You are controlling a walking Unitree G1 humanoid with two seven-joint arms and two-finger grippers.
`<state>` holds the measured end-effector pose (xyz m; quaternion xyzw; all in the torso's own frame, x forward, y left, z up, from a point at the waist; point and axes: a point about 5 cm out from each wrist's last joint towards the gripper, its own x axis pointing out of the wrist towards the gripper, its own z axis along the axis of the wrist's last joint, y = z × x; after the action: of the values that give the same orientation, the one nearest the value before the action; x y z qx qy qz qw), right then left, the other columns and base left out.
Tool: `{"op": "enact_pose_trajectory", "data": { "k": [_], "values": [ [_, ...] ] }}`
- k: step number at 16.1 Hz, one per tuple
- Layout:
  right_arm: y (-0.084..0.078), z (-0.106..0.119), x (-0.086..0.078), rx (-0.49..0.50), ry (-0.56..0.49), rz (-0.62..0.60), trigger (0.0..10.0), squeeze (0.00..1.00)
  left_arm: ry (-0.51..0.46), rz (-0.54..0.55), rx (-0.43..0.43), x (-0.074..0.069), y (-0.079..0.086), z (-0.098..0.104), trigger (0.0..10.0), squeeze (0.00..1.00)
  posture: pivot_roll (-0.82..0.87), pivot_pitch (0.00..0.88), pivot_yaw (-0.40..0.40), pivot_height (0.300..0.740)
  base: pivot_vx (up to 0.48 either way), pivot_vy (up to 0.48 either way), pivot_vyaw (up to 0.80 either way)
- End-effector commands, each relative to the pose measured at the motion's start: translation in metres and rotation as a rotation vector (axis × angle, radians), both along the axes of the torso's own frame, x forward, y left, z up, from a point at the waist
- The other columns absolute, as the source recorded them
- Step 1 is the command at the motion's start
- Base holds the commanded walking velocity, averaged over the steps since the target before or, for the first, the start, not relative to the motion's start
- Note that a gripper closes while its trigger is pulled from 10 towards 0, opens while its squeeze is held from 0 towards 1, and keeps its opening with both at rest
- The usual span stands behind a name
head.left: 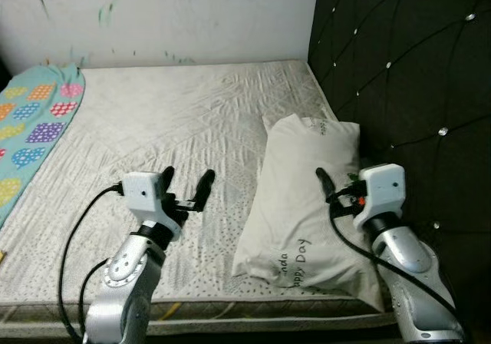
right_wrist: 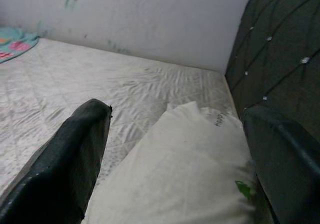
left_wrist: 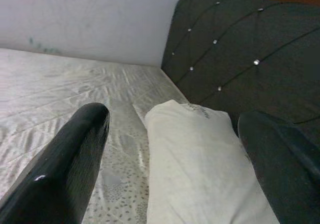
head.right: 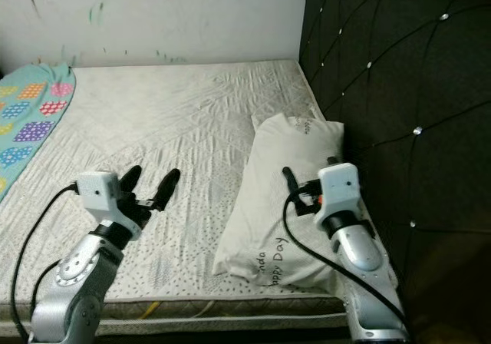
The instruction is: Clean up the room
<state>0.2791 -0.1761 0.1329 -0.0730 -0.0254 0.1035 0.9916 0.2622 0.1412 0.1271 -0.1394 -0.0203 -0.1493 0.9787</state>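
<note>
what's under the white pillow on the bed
The white pillow lies on the bare mattress, against the dark tufted headboard. Whatever might be beneath it is covered and cannot be seen.

Cloth pillow, quilted mattress, glossy black fingers, tufted headboard.

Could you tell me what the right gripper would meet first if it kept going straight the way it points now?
Most likely the pillow: the open right gripper points along it, low above it. Beyond lie the mattress and wall; depth is uncertain.
</note>
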Motion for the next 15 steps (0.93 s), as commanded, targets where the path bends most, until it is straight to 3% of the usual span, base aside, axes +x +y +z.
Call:
{"op": "enact_pose_trajectory", "data": {
  "k": [1,10,15],
  "values": [
    [0.0022,0.0009,0.0017,0.01,-0.002,0.007,10.0,0.0,0.01,0.021,0.01,0.0001,0.0062,-0.0021,10.0,0.0,-0.12,0.0,0.056,0.74,0.0,0.0,0.0],
    [0.0018,0.0004,0.0032,0.003,0.003,0.01,10.0,0.0,0.008,0.013,0.014,0.0007,0.0048,-0.0026,10.0,0.0,-0.13,0.0,0.058,0.74,0.0,0.0,-0.8],
    [0.0033,0.0018,0.0038,0.001,-0.009,0.022,10.0,0.0,0.003,0.008,0.02,0.0007,0.0036,-0.0028,10.0,0.0,-0.13,0.0,0.055,0.74,0.0,-0.112,0.0]
  ]
}}
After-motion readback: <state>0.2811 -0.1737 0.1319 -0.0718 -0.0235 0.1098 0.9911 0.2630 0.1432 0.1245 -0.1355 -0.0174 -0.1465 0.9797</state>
